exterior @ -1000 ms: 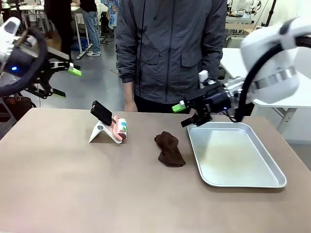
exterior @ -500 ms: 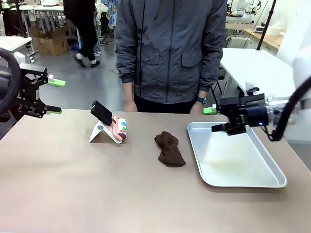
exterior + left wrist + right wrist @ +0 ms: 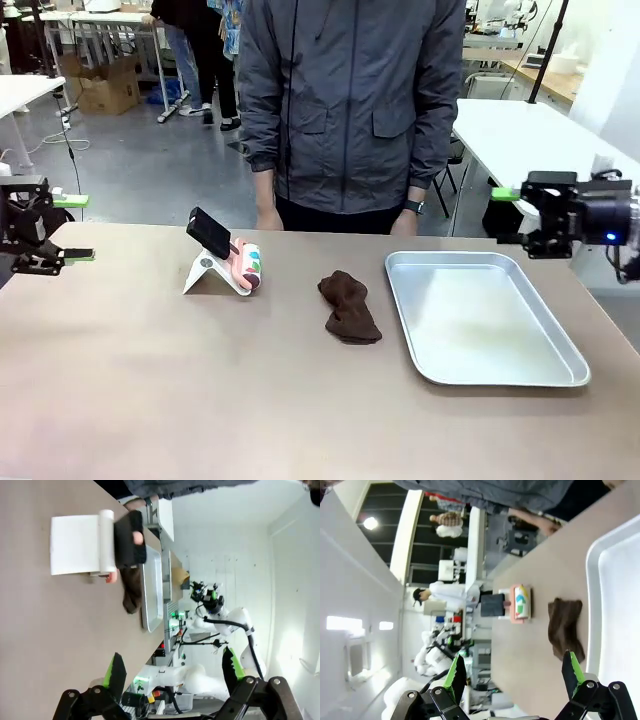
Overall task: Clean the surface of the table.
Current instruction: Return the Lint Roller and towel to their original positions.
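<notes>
Your smooth brown-taupe tabletop [image 3: 150,390] carries a crumpled dark brown cloth [image 3: 350,308] beside a shiny silver metal tray [image 3: 560,375], both grippers' jaws standing apart, empty.

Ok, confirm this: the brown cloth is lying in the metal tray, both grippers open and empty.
Not quite. The front view shows the brown cloth on the table, left of the metal tray. Left gripper and right gripper are open and empty.
</notes>
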Robot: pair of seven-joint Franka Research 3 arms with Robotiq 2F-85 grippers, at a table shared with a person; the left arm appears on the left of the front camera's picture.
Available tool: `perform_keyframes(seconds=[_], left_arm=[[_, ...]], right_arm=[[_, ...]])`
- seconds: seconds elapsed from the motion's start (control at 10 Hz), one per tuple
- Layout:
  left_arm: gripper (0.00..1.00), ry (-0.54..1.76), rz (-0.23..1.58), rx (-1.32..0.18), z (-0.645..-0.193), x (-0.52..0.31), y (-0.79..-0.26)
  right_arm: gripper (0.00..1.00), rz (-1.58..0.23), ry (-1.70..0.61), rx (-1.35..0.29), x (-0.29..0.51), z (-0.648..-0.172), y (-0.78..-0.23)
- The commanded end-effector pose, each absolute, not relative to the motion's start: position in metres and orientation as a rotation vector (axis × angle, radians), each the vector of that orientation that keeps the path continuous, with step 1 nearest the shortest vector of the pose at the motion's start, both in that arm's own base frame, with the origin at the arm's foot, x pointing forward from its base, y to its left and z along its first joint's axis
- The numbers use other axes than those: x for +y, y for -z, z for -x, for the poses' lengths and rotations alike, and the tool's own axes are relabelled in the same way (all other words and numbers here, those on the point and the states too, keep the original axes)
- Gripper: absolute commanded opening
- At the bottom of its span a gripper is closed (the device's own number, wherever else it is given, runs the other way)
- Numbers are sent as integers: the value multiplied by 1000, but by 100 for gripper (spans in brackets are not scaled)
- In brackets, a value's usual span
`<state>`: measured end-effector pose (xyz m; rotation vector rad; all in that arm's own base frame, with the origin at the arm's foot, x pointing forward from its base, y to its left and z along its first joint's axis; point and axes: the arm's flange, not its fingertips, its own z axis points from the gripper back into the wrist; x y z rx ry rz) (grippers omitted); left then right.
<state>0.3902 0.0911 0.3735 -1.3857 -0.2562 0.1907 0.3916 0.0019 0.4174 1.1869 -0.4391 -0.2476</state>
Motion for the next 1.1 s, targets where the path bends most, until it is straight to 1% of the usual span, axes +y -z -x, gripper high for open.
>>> perform_keyframes(seconds=[0.0,0.1,0.2,0.3,1.0], left_arm=[[100,-227,1446,-303,-398,96,-368],[100,-249,1415,-302,-400,98,-365],[100,-227,1403,-262,-393,99,-366],[100,-227,1403,-262,-393,99,-366],[100,-227,1403,-262,-393,99,-366]], right_arm=[[100,-1204,223,-285,-26,-316,-382],[100,-1137,336,-304,-35,-318,-374],[100,-1064,345,-388,-30,-322,-370],[100,-1190,268,-325,-36,-382,-392],[100,-1190,268,-325,-36,-382,-392]])
